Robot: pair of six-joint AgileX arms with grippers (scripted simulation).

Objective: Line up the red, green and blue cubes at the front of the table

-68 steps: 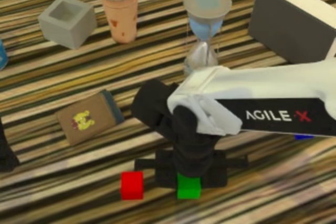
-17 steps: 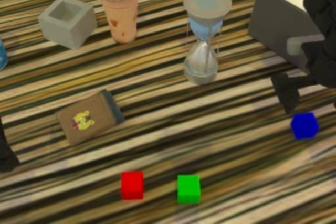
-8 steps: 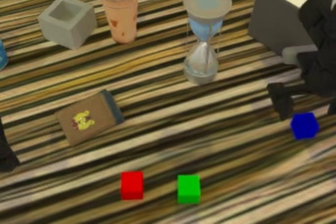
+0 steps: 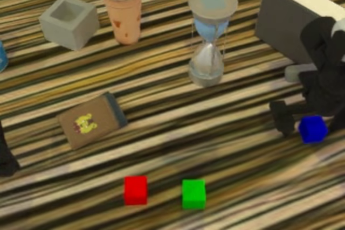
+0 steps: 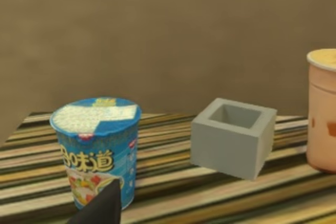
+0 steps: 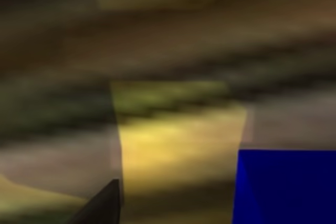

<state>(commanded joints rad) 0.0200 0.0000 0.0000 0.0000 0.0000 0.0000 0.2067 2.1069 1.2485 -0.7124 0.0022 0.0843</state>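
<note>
Your blue cube (image 4: 312,129) is sitting on the striped bench (image 4: 178,133) near its right edge, well apart from the other two. The red cube (image 4: 135,190) and green cube (image 4: 193,193) are resting side by side near the front edge, a small gap between them, both left of the blue one.

Your right hand (image 4: 311,116) is hanging directly over the blue cube, one dark finger (image 4: 282,116) reaching down just to the cube's left; the other finger is lost at the frame's edge, so how far the hand is open cannot be told, and nothing shows it gripping the cube. In the right wrist view the blue cube (image 6: 286,186) is filling one corner close up, beside a dark fingertip (image 6: 102,205).

Behind it, a grey box (image 4: 296,17) is lying at the back right, with an hourglass (image 4: 210,36), a paper cup (image 4: 122,5), a hollow grey cube (image 4: 69,21) and a brown wallet (image 4: 91,120) spread across the bench. Your left arm (image 4: 5,154) is sitting parked at the left edge, its wrist camera facing a blue noodle cup (image 5: 97,148).
</note>
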